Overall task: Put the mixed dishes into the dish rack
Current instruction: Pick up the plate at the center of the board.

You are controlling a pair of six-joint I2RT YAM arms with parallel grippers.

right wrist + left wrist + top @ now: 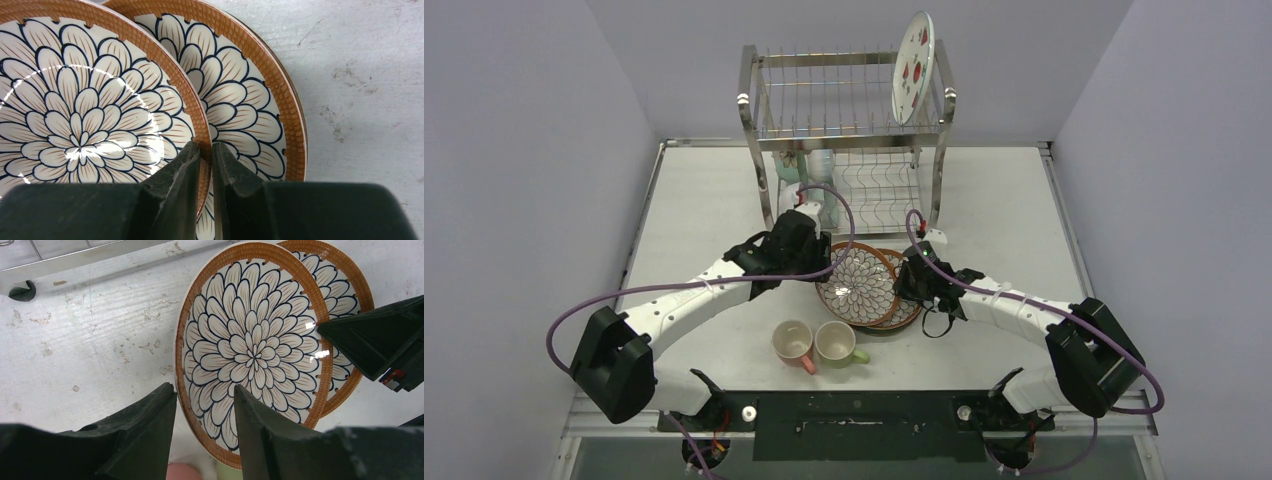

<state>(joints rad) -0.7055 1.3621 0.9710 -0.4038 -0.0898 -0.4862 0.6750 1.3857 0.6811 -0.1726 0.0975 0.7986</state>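
Note:
Two brown-rimmed petal plates overlap at mid-table. The top plate [856, 283] [255, 345] [85, 115] lies partly over the lower plate [910, 318] [345, 285] [240, 100]. My right gripper [902, 283] [206, 147] is shut on the top plate's right rim; it also shows in the left wrist view [380, 347]. My left gripper [821, 263] [205, 387] is open, its jaws straddling the top plate's left rim. A pink mug [792, 343] and a green mug [836, 343] stand in front. The dish rack [749, 110] holds a strawberry plate [913, 66] on its upper tier.
Mint-green bowls [789, 165] sit at the left of the rack's lower tier. A rack foot [22, 290] stands close behind the left gripper. Grey walls close in the table on the left, right and back.

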